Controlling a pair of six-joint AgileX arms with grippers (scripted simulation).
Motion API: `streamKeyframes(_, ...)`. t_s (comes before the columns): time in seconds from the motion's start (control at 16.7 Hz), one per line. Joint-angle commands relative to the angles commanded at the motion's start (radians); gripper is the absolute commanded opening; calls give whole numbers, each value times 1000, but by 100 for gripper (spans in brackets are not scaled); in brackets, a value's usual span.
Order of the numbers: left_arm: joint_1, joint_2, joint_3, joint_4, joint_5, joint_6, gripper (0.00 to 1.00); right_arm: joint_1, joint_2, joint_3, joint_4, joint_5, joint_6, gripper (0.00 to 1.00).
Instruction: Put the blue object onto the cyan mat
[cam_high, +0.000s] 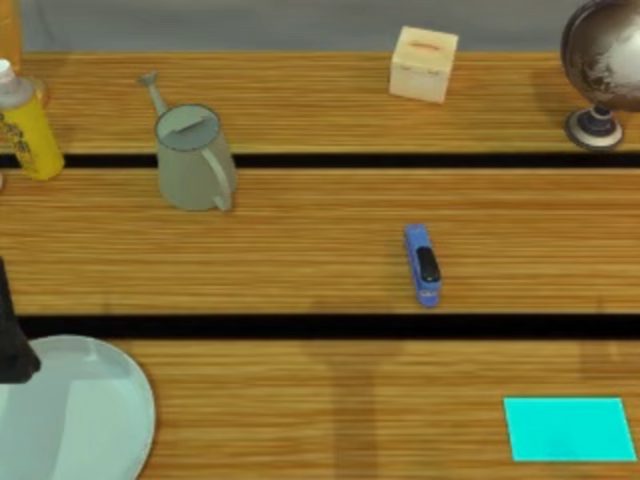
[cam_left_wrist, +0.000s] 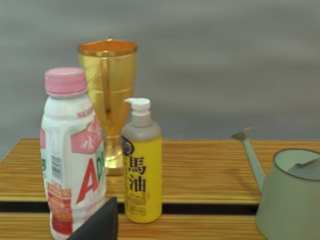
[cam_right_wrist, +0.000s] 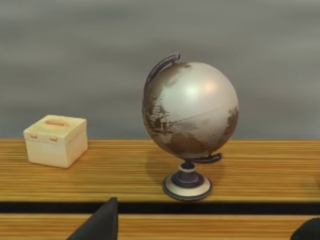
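Blue object (cam_high: 422, 264): lying flat on the middle plank of the wooden surface (cam_high: 300, 240), black piece on top, one end toward the far edge and the other toward the near edge. Touched by nothing and not between any fingers, well apart from both arms.

Cyan mat (cam_high: 570, 429): flat on the near plank, to the right of the blue object and nearer to the front edge, well apart from it, across the dark gap between the planks. Bare on top.

Cream box (cam_high: 424, 64): on the far plank, straight behind the blue object. Globe (cam_high: 605, 70) on its stand: behind the blue object and far to its right, at the far right corner.

Right gripper (cam_right_wrist: 202, 232): seen only in the right wrist view, two dark fingertips (cam_right_wrist: 100, 222) held wide apart, released and grasping nothing, facing the globe and the cream box.

Grey watering can (cam_high: 192, 155): behind the blue object and to its left, standing upright. Yellow pump bottle (cam_high: 30, 130): farther left again, beside a white bottle with a pink cap (cam_left_wrist: 70, 160) and a golden cup (cam_left_wrist: 107, 90).

Left gripper (cam_high: 15, 350): a dark shape far to the left of the blue object, at the edge of a pale round plate (cam_high: 90, 420). Released or clenched: cannot tell.
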Motion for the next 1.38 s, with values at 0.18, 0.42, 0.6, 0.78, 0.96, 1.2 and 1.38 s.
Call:
streamKeyframes(0.18,0,0,0,0,0,0,100,3,10,10,-7,-1,2,100)
streamKeyframes(0.42,0,0,0,0,0,0,100,45,152,154,-105,-4,35,100)
streamKeyframes(0.6,0,0,0,0,0,0,100,96,369,367,-238,-4,77,100)
streamKeyframes(0.78,0,0,0,0,0,0,100,158,678,643,-409,-2,127,100)
streamKeyframes(0.96,0,0,0,0,0,0,100,227,1040,942,-600,0,180,100)
streamKeyframes(1.2,0,0,0,0,0,0,100,320,1512,1324,-858,3,251,100)
streamKeyframes(1.38,0,0,0,0,0,0,100,383,1803,1575,-1029,2,301,100)
